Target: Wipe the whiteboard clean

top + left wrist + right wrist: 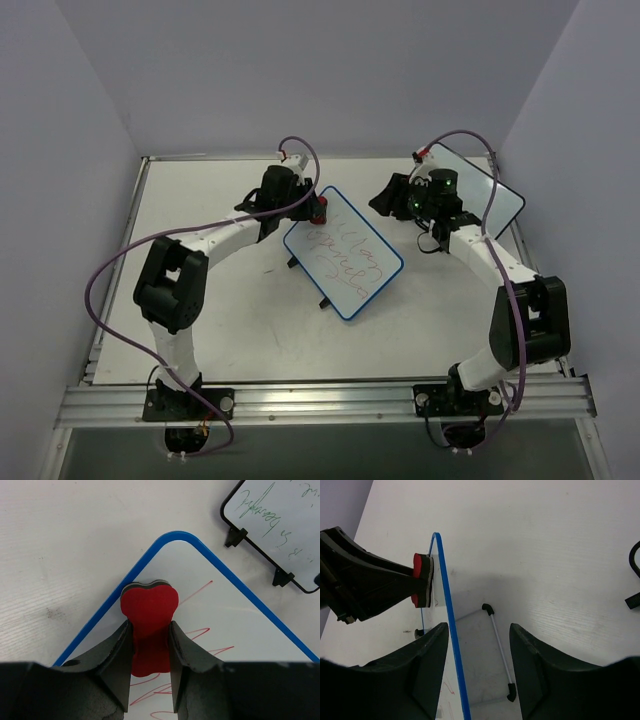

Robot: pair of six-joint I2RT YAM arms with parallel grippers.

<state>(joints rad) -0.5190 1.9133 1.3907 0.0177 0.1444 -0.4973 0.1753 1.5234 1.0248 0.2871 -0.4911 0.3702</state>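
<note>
A blue-framed whiteboard (pixel 345 255) with red scribbles stands tilted on small feet in the middle of the table. My left gripper (pixel 150 645) is shut on a red eraser (pixel 149 612) and presses it against the board's top corner (pixel 175 537); the eraser also shows in the top view (pixel 318 209). My right gripper (pixel 479 645) is open, its fingers in the air to the right of the board's blue edge (pixel 451 640) without touching it, behind the board (pixel 400 195). The board's wire stand (pixel 499 645) shows between the fingers.
A second, black-framed whiteboard (pixel 480 190) with green writing stands at the back right, also in the left wrist view (pixel 280 525). The table is white with purple walls around it.
</note>
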